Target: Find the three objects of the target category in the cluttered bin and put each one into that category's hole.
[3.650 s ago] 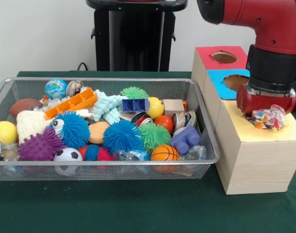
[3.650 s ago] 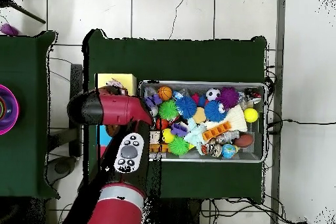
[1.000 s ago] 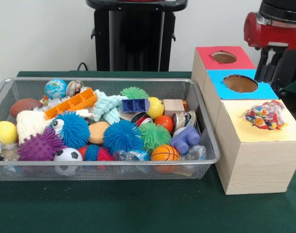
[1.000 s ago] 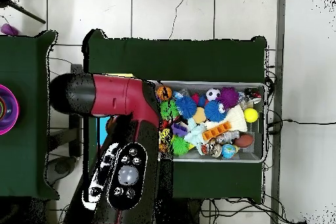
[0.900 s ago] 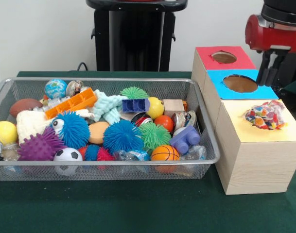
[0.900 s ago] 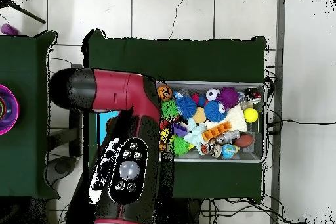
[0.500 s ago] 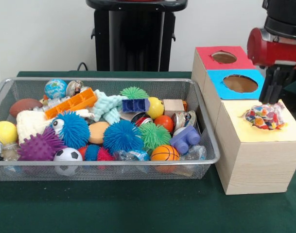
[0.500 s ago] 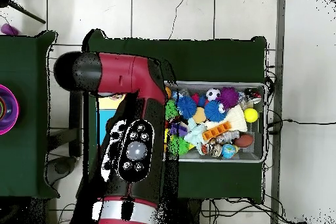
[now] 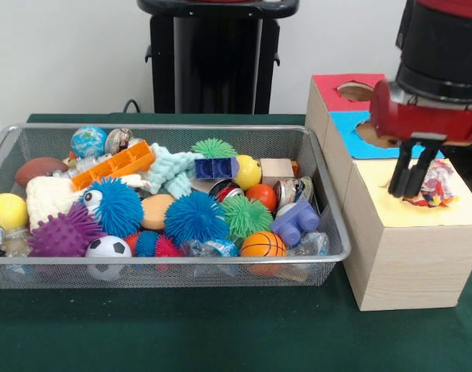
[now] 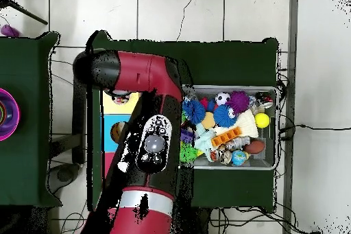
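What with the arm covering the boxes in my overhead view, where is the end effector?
Observer: The end effector hangs low over the yellow-topped box.
Operator: Has the packet dropped in?
Observer: No, the multicoloured packet sticks up from that box's top, right beside the end effector.
Operator: Anything hidden at the box end of the bin?
Observer: A small basketball lies there next to a purple block.
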